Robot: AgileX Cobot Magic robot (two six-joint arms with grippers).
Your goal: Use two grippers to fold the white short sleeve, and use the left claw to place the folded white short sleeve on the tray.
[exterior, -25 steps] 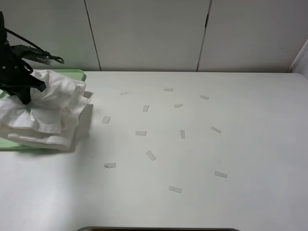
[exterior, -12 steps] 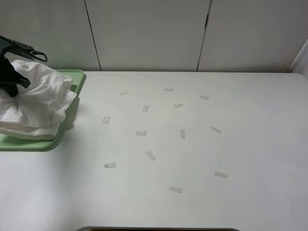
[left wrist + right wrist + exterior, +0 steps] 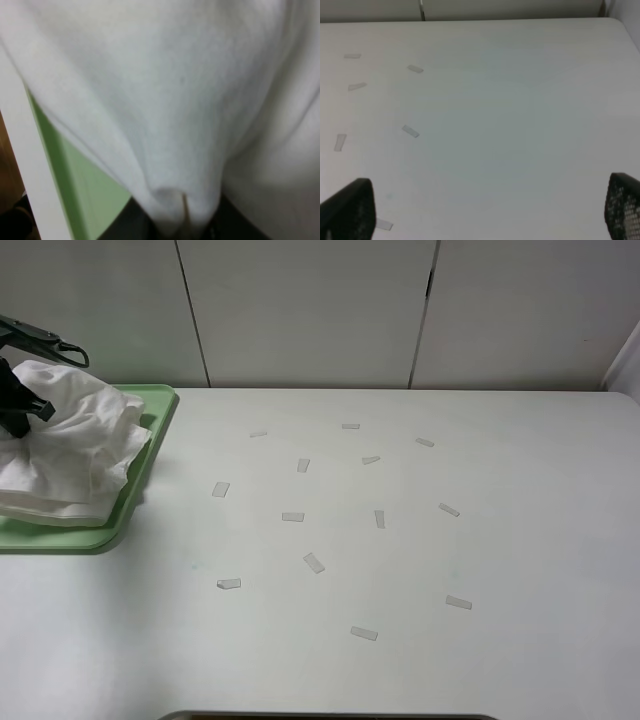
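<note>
From my high camera I see the white short sleeve [image 3: 75, 445] bunched in a wrinkled heap on the tray [image 3: 150, 435], which sits at the far left end of the white table [image 3: 420, 570]; the cloth covers most of the tray and its near-right corner lies just inside the tray's rim. My left claw [image 3: 20, 410] is pressed into the heap at the top of the tray's left side, and my left wrist camera shows a fold of the shirt pinched between its dark jaws, so it is clamped on the fabric, with green tray floor visible beside the cloth. Small pale tape strips [image 3: 314, 562] lie scattered on the table well to the right of the tray. My right gripper [image 3: 485, 210] hangs above bare table far from the tray, its two black fingertips [image 3: 350, 210] spread wide apart and holding nothing.
</note>
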